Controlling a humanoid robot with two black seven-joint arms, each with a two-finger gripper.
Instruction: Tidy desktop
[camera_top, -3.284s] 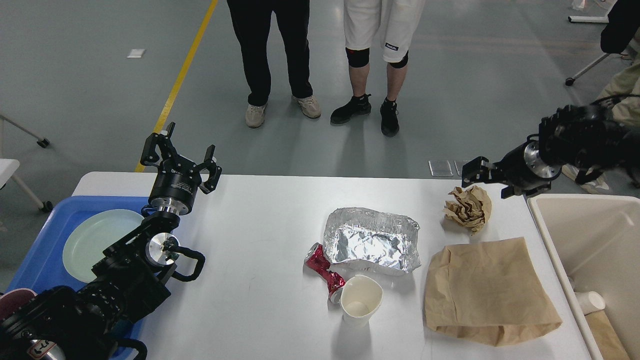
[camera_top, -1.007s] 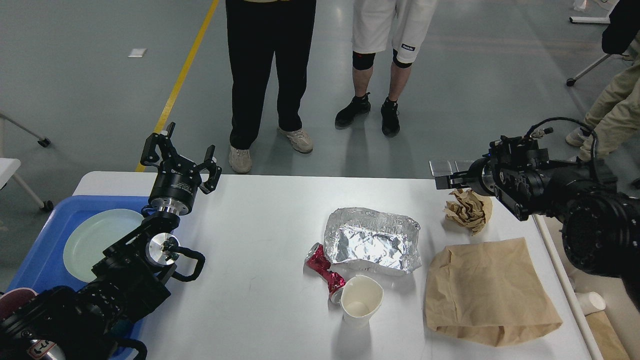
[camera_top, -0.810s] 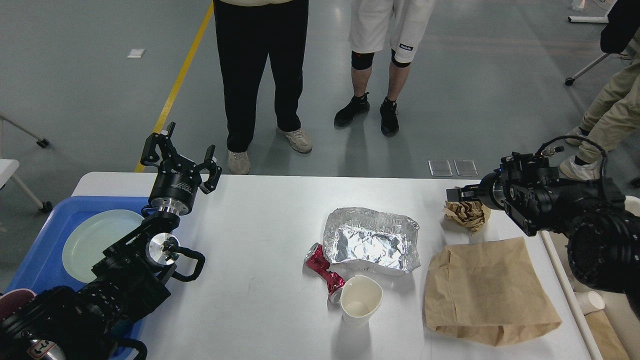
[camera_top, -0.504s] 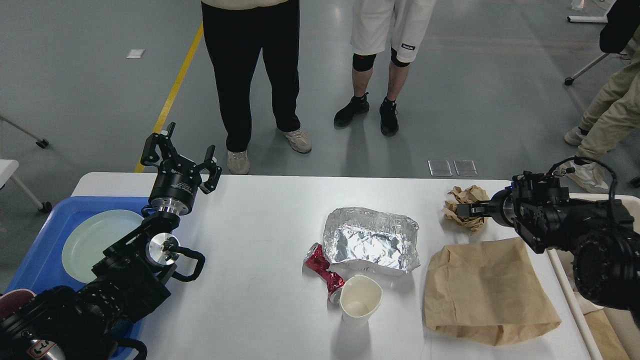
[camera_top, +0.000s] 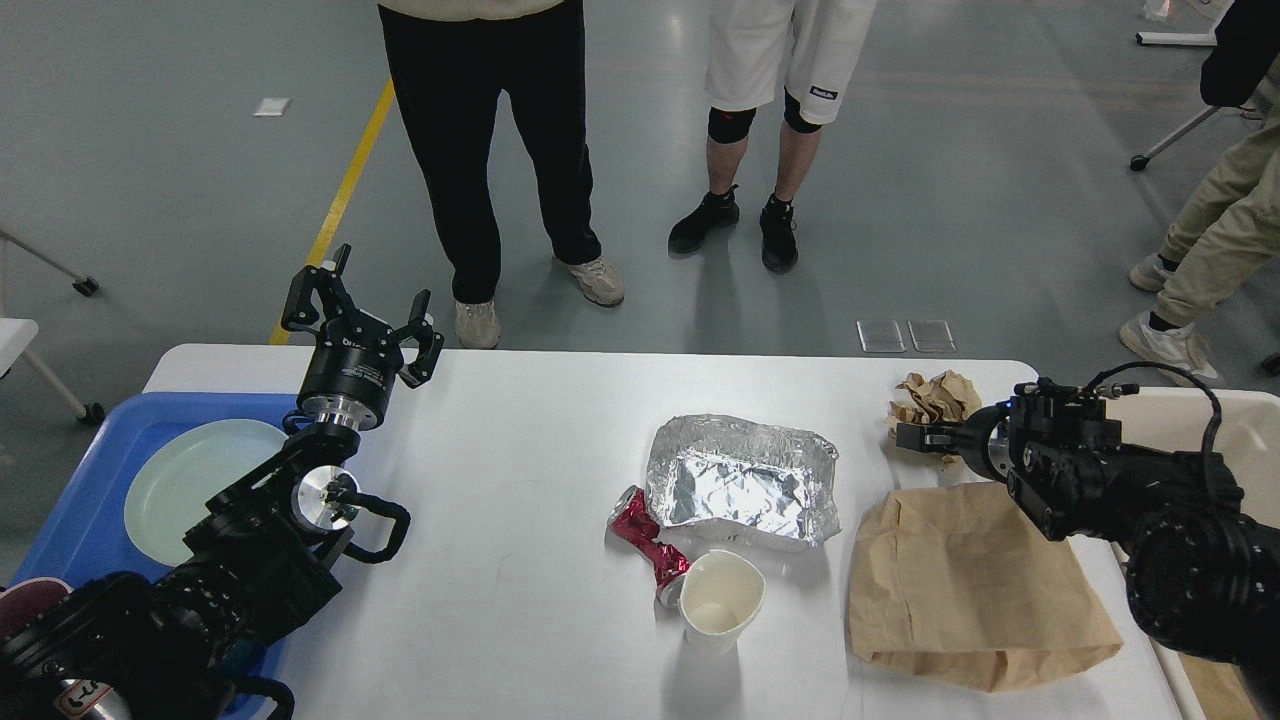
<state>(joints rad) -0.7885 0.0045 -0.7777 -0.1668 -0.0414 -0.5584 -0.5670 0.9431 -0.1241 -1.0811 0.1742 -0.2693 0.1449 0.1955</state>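
The white desktop (camera_top: 520, 480) holds a crumpled foil tray (camera_top: 745, 480), a crushed red can (camera_top: 645, 540), a white paper cup (camera_top: 720, 600) standing upright, a flat brown paper bag (camera_top: 975, 590) and a crumpled brown paper ball (camera_top: 935, 392) at the far right. My right gripper (camera_top: 920, 437) is low at the near side of the paper ball, touching or nearly touching it. Its fingers are dark and cannot be told apart. My left gripper (camera_top: 365, 300) is open and empty, raised over the far left of the desktop.
A blue tray (camera_top: 70, 520) with a pale green plate (camera_top: 190, 485) sits at the left edge, with a dark red cup (camera_top: 30, 600) near its front. A beige bin (camera_top: 1245, 420) stands to the right, behind my right arm. People stand beyond the far edge.
My right arm has swung down from above the far right corner to the near side of the paper ball. The left arm has not moved. The person in black stepped left.
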